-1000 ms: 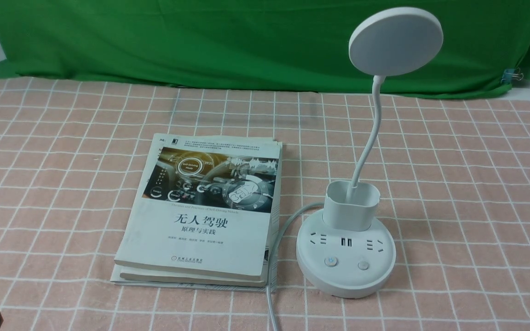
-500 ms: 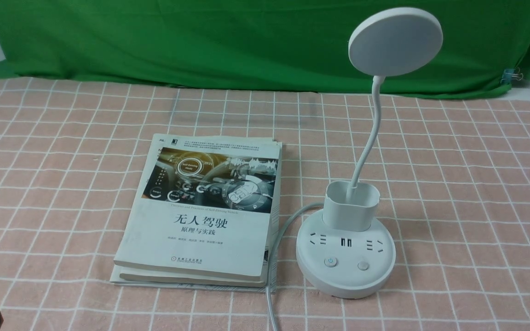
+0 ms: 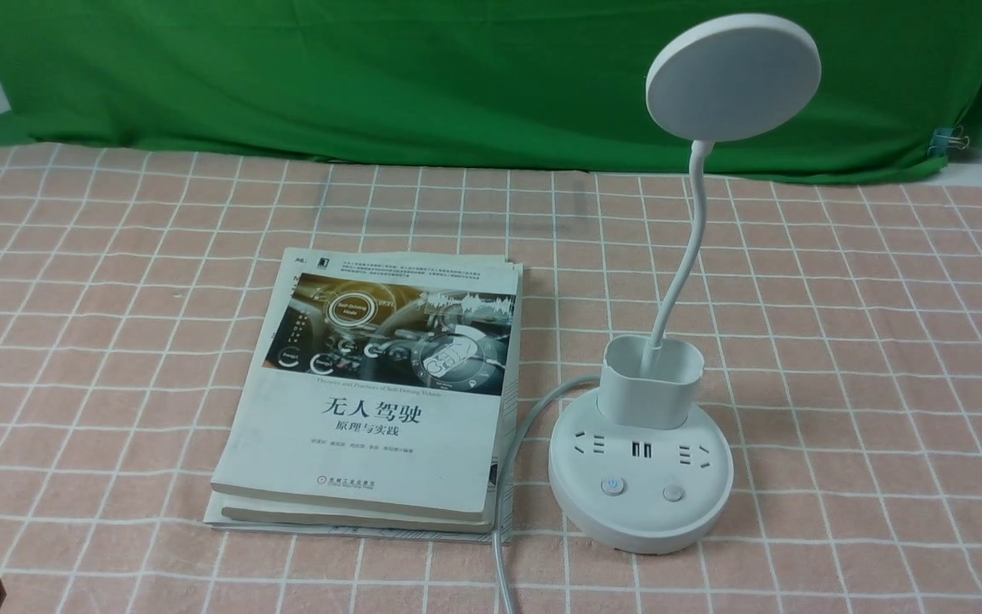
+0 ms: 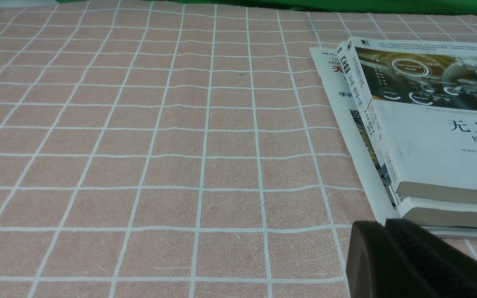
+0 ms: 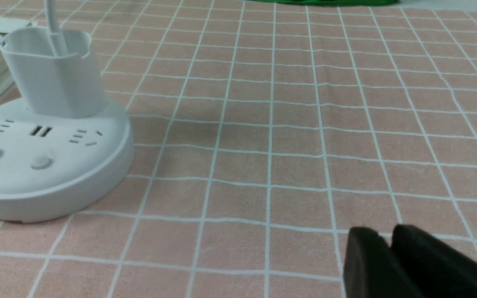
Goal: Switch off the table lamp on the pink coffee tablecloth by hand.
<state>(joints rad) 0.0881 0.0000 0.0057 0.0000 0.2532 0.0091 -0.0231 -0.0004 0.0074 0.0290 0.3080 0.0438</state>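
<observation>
Books [image 3: 372, 392], two stacked, flank one table lamp [image 3: 640, 490]; whether the right arm's fingers [image 5: 387, 260] are apart is unclear; the left arm's are shut.

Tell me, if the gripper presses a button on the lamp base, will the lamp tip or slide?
Tipping seems unlikely: the table lamp has a wide, low round base flat on the pink coffee tablecloth. The thin neck would probably wobble a little under its large head. A sideways push might slide the base on the cloth.
</observation>
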